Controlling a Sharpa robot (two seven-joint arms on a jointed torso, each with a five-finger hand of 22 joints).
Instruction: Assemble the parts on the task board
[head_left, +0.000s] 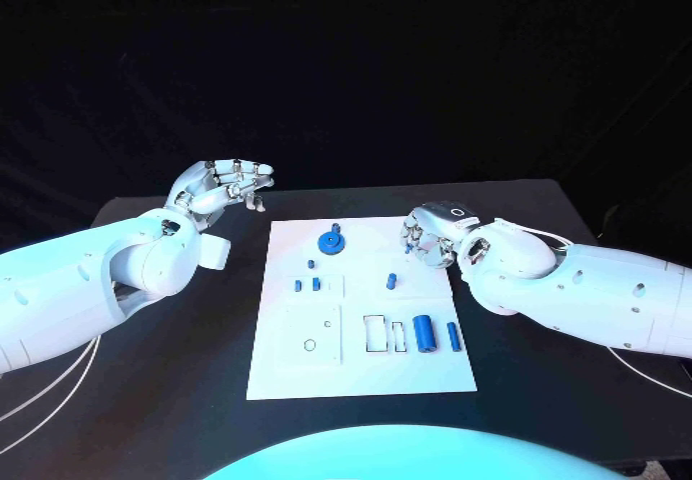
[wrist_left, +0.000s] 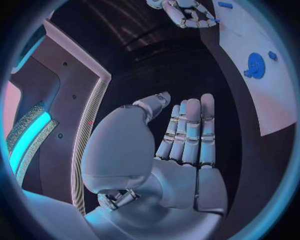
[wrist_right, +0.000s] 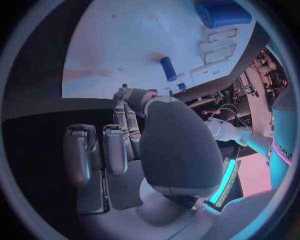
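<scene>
The white task board (head_left: 361, 365) lies in the middle of the black table. On it are a round blue part (head_left: 332, 242), small blue pegs (head_left: 307, 285), another peg (head_left: 392, 282), a thick blue cylinder (head_left: 424, 333) and a slim one (head_left: 453, 336). My left hand (head_left: 224, 185) hangs off the board's far left corner, fingers partly curled and close together, holding nothing. My right hand (head_left: 433, 232) hovers over the board's far right corner with fingers curled against the thumb. A blue sliver (wrist_left: 214, 20) shows at its fingertips. Whether it is held is unclear.
Bare black table (head_left: 173, 380) surrounds the board on all sides. Empty outlined slots (head_left: 375, 333) sit beside the thick cylinder, and a small ring mark (head_left: 310, 345) lies near the board's left side. My forearms cross the table's left and right edges.
</scene>
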